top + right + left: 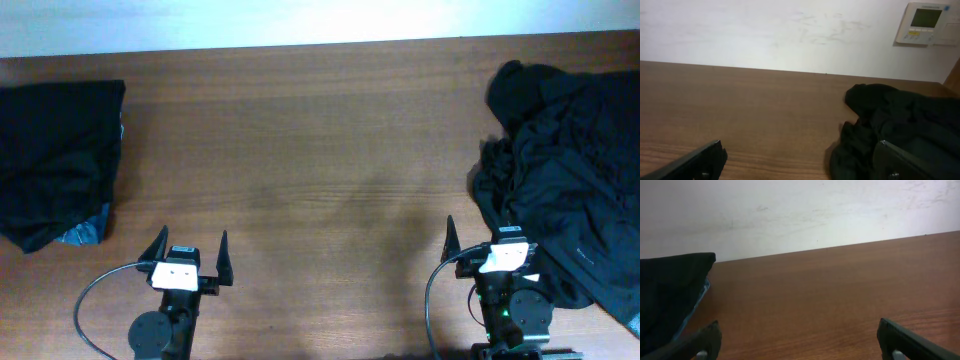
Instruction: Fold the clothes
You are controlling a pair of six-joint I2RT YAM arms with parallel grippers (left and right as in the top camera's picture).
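Looking down from overhead, a brown wooden bench (300, 130) filled the frame. At its left edge lay a squared-off stack of black garments (55, 150), with a strip of faded blue denim (88, 232) peeking out under its lower right corner. Along the right edge sprawled a crumpled heap of black clothes (575, 170), running from the upper right of the frame to the lower right.

The left gripper (192, 242) sat at the lower left, jaws spread wide and holding nothing, over bare wood to the right of the stack and apart from it. The right gripper (483, 238) sat at the lower right, jaws likewise spread and empty. Its outer finger lay against the edge of the heap, and whether it touched the fabric could not be told.

From the left wrist, the stack filled the lower left of the frame below a pale wall (790, 215). From the right wrist, the heap filled the lower right, and a white control panel (925, 22) hung on the wall at the upper right
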